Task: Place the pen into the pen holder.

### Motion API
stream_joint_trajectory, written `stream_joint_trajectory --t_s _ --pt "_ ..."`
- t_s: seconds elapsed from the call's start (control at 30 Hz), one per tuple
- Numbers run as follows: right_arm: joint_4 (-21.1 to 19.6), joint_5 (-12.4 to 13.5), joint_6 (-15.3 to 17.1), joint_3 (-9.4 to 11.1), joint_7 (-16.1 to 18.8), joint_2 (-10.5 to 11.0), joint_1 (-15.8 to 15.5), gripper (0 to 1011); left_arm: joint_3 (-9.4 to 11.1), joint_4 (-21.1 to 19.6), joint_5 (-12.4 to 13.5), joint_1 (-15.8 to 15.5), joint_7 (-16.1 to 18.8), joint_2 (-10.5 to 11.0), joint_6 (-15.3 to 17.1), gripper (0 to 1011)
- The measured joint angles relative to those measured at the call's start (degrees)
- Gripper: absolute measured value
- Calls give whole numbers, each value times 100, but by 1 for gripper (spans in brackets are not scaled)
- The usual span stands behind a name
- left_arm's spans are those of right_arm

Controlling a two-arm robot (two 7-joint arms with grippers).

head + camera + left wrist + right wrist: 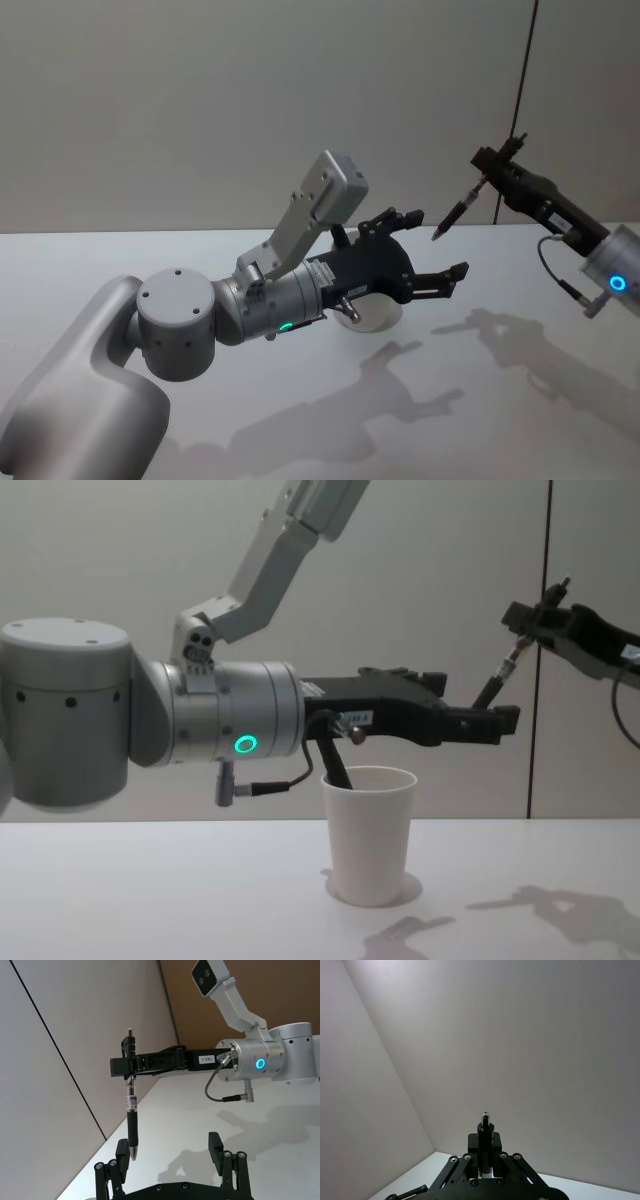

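Note:
The pen (453, 214), dark with a clear upper barrel, hangs tip down and slightly tilted in my right gripper (492, 166), which is shut on its upper end, high above the table at the right. In the left wrist view the pen (131, 1117) dangles from that gripper (128, 1066). The pen holder (368, 832), a white paper cup, stands upright on the table; a dark slim rod (335, 765) leans out of it. My left gripper (440, 242) hovers open just above the cup (378, 312), its fingers (216, 1145) holding nothing. The pen is to the right of and higher than the cup.
The white table (520, 420) carries the arms' shadows. A plain grey wall stands behind, with a dark vertical seam (548, 540) at the right. The left arm's body (200, 725) stretches across the middle above the cup.

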Motion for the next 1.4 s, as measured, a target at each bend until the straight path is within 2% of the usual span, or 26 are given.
stream_joint_trajectory --t_s 0.33,0.73,1.3,1.4 --pt "719 -259 -102 -56 372 -80 467 133 0 0 0 0 0 0 0 1000" --pt "1821 -513 -318 -180 860 -246 1146 134 0 0 0 0 0 0 0 1000" --pt "3137 -644 -686 -381 1296 -515 1918 134 0 0 0 0 0 0 0 1000" --pt "3484 -671 -795 -428 1380 -590 2110 134 0 0 0 0 0 0 0 1000"
